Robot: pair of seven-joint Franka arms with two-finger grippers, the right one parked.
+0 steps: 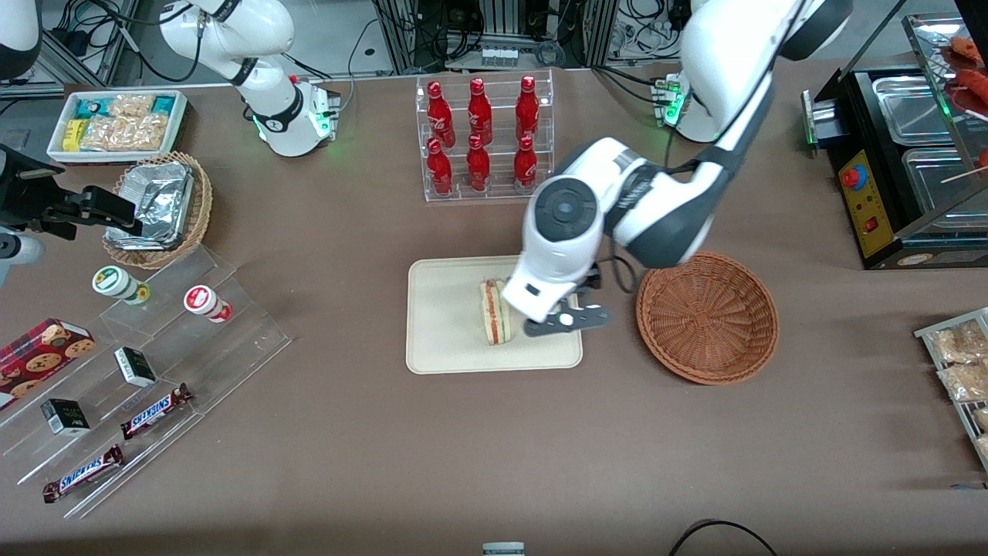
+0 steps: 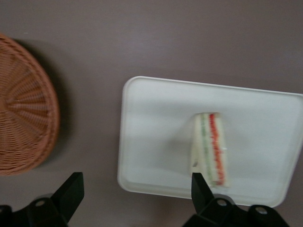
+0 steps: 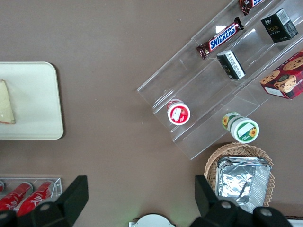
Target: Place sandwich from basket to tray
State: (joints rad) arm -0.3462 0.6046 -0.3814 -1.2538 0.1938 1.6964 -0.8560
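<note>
Sandwich [image 1: 495, 312] on tray [image 1: 448, 340]; claw [image 2: 135, 196] open above.

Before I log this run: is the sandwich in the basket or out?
Out. The sandwich lies on the tray; the basket is empty. The gripper hovers open above the tray.
</note>
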